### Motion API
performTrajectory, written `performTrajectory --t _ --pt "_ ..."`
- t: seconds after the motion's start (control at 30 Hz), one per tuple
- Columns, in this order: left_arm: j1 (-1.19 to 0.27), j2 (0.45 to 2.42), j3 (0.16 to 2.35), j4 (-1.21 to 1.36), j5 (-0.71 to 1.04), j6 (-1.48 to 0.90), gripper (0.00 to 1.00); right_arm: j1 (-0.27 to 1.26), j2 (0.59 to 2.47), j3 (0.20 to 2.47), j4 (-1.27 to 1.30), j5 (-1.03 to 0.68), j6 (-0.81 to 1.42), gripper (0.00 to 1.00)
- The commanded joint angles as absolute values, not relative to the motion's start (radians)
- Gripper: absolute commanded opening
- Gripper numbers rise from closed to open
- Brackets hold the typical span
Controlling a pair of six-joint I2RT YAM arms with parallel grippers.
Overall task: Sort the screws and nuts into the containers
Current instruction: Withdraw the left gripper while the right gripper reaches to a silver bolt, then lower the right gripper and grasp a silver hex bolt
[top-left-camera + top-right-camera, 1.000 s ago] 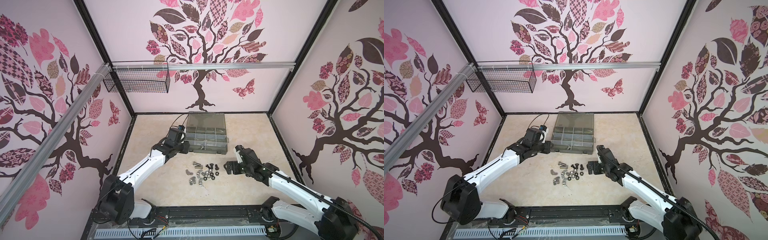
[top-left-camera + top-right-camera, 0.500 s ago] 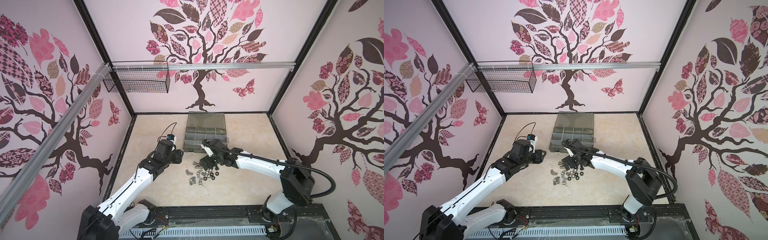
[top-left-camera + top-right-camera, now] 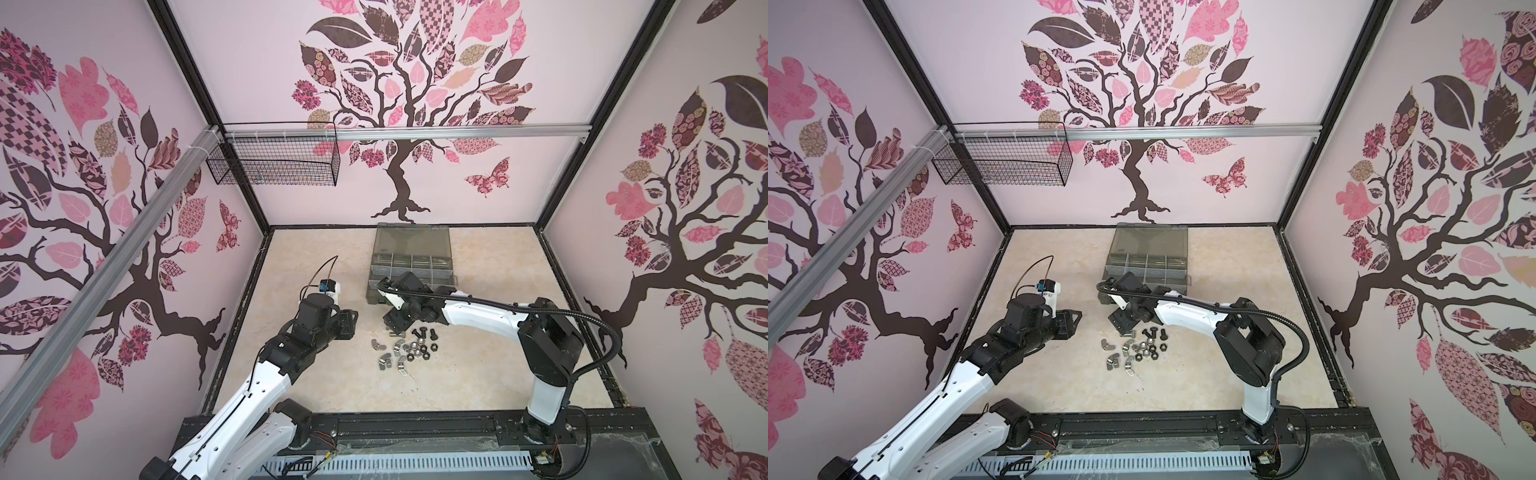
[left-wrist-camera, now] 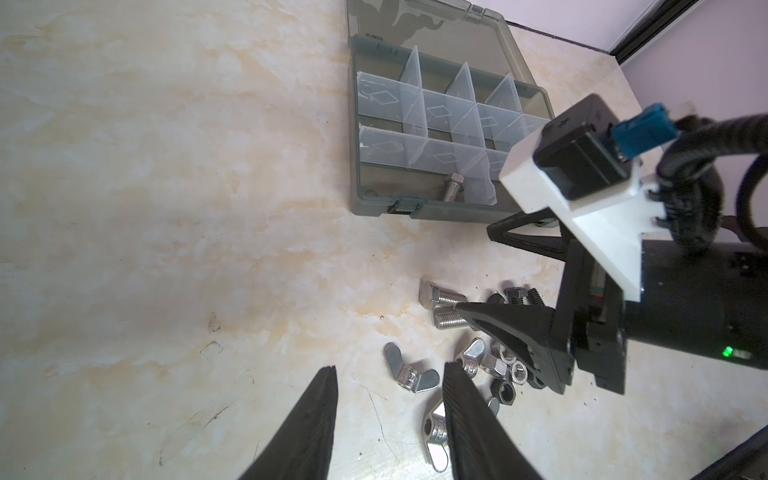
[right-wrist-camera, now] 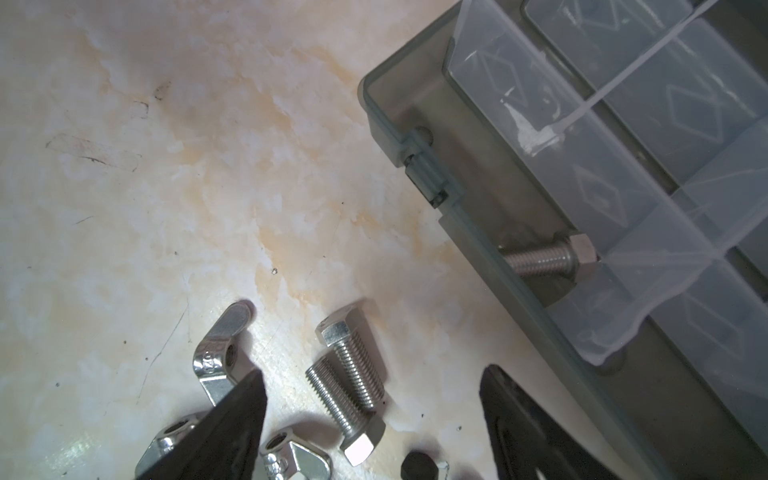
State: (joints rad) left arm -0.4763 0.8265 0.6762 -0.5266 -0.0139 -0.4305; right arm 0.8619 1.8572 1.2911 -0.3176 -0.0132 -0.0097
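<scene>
Two silver screws [image 5: 353, 370] lie side by side on the table, between the fingers of my right gripper [image 5: 374, 372], which is open and low over them. In both top views it [image 3: 397, 328] sits just in front of the containers [image 3: 411, 270]. One silver screw [image 5: 544, 257] lies in a front compartment. Black screws [image 3: 419, 332] and a pile of nuts [image 3: 409, 353] lie to the right and front. My left gripper [image 4: 390, 368] is open and empty, left of the pile [image 3: 351, 324], with wing nuts [image 4: 411, 376] beside its finger.
The case's smoky lid [image 3: 411, 239] lies folded back toward the rear wall. A black wire mesh basket [image 3: 274, 162] hangs on the back wall at upper left. A black rail [image 3: 415, 428] runs along the table's front edge.
My right arm has swung in from the right to the two silver screws, and its jaws have narrowed a little. My left gripper has drawn back from the case toward the front.
</scene>
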Motion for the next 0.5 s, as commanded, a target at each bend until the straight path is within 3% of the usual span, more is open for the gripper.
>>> performTrajectory --t 0.0,0.13,0.47 --pt "-0.472 0.797 0.633 -0.542 -0.009 -0.457 0.43 0.865 1.923 1.362 -0.381 -0.008 -0.031 0.76" --pt "-0.472 0.777 0.582 -0.488 0.007 -0.493 0.42 0.864 1.963 1.408 -0.423 -0.014 -0.046 0.7" --pt "-0.472 0.804 0.615 -0.509 0.006 -0.469 0.42 0.864 1.99 1.431 -0.439 0.001 -0.084 0.67"
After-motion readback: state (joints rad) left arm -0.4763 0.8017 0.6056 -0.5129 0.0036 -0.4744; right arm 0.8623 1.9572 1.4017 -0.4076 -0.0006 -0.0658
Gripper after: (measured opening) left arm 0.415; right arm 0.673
